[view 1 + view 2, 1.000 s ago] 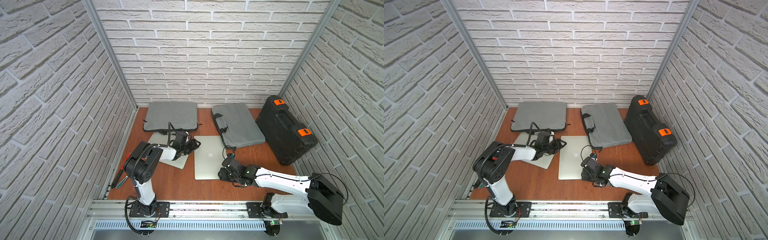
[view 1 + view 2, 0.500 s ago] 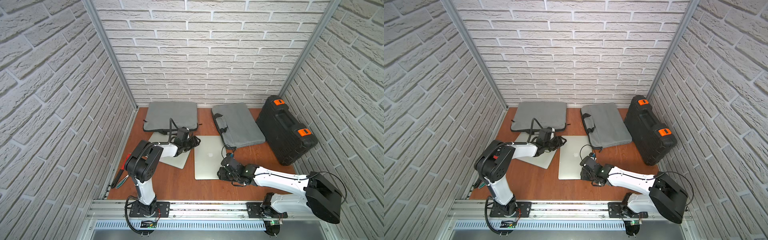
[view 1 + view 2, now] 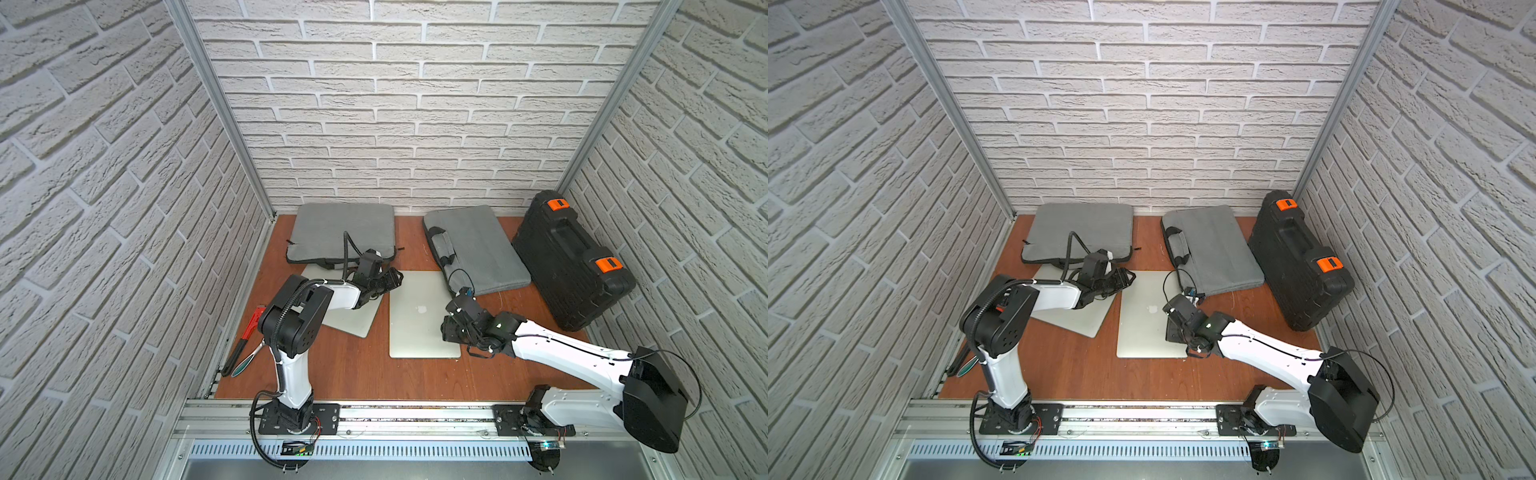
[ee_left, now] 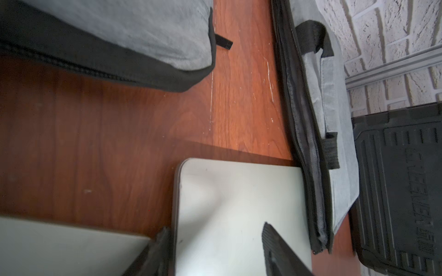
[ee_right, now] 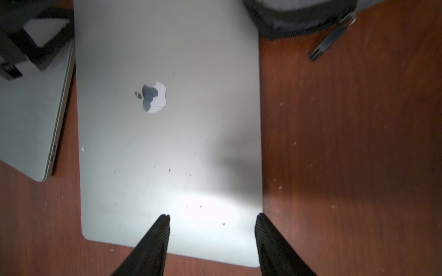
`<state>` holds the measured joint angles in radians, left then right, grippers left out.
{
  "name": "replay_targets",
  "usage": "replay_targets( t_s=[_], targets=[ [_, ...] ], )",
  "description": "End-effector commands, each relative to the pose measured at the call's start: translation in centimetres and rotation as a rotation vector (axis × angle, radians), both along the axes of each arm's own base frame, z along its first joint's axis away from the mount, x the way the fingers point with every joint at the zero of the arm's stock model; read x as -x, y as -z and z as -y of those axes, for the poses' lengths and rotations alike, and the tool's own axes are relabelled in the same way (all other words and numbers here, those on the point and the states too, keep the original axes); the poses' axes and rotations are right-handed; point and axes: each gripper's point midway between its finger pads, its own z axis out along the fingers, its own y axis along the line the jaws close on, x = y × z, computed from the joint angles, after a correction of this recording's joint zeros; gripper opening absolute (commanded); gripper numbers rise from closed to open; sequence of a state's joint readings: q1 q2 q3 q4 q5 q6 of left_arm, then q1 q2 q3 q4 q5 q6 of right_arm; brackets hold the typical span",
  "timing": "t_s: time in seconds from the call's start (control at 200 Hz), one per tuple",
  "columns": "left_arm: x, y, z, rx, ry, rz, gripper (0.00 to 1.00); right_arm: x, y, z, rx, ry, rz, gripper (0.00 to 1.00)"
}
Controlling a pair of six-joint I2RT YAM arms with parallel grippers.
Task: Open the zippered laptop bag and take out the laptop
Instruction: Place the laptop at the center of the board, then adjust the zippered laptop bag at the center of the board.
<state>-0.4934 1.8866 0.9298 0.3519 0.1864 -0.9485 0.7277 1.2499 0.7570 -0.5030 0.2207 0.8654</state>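
The flat silver laptop (image 3: 419, 316) is laid mid-way on the red-brown wooden worktop (image 3: 353, 374), outside the unzipped grey fabric bag (image 3: 478, 249) at its back edge — removal is judged done. The right pincer (image 5: 212, 217) and left pincer (image 4: 215, 229) are held apart over opposite laptop corners — probably for steadying.

Along the back of the bench (image 3: 353, 374) lie the left bag (image 3: 343, 228), the right bag (image 3: 478, 245) and, furthest right, the case (image 3: 569, 257). The middle laptop (image 3: 415, 328) lies before the gap between the bags, its back right corner against the right bag. The left laptop (image 3: 349, 320) lies askew just left of it, before the left bag. Pliers (image 3: 245, 336) lie at the bench's left edge.
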Motion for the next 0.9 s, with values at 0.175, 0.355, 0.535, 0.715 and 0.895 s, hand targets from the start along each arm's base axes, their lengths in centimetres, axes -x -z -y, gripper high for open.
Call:
replay_targets(
  t_s=[0.175,0.355,0.535,0.715,0.895],
  targets=[
    [4.0,6.8,-4.6,-0.169,-0.137,-0.201,0.62,-5.9,-1.1,5.9,0.187,0.097,0.048,0.56],
    [4.7,7.1,-4.2,-0.162,-0.131,-0.211,0.62,-7.3,1.3,8.8,0.232,0.166,-0.027,0.41],
    [5.3,7.1,-4.3,-0.158,-0.135,-0.215,0.62,-8.2,3.6,10.5,0.232,0.202,-0.081,0.34],
    [5.9,6.9,-4.8,-0.160,-0.147,-0.217,0.62,-10.3,5.1,11.6,0.223,0.216,-0.105,0.31],
    [6.2,7.2,-5.3,-0.175,-0.155,-0.226,0.62,-12.5,5.7,12.7,0.220,0.230,-0.115,0.28]
  ],
)
